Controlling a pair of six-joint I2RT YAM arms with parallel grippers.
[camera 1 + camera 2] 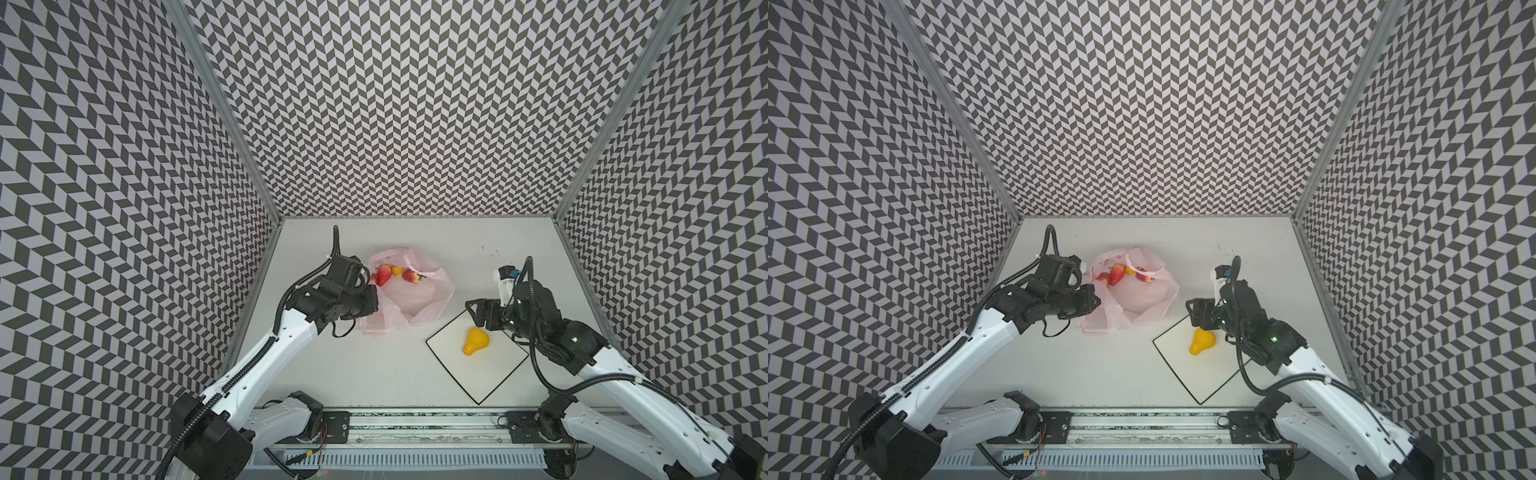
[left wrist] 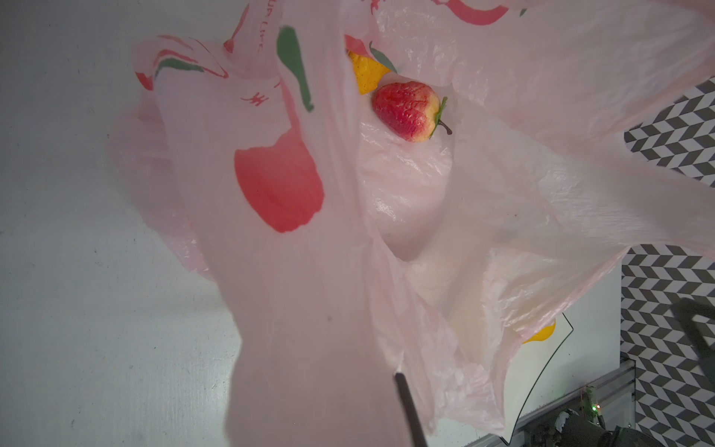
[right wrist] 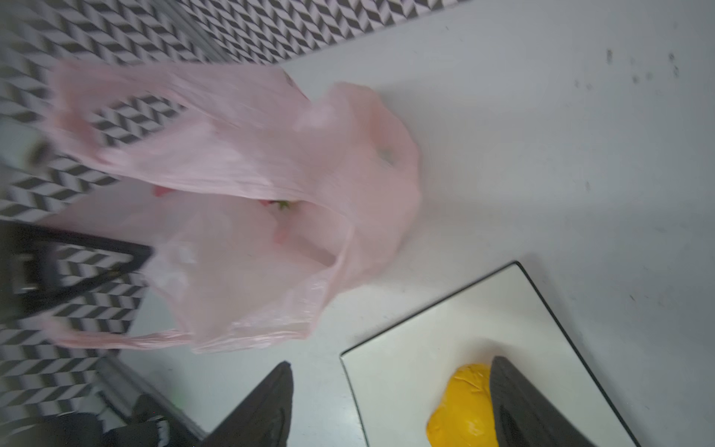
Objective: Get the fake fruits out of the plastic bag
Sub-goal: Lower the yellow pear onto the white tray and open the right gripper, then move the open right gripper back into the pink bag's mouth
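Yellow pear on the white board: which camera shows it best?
A top view: the pear lies whole on the board. The right wrist view hides part behind a gripper finger; the left wrist view shows a sliver past the bag.

Reaching in from the left with a bent white arm, black wrist turned sideways. Pinching the left pincer tight shut on the edge of the plastic bag. Stretching in from the right with the other arm. Pointing the right pincer left, its two fingers far apart.
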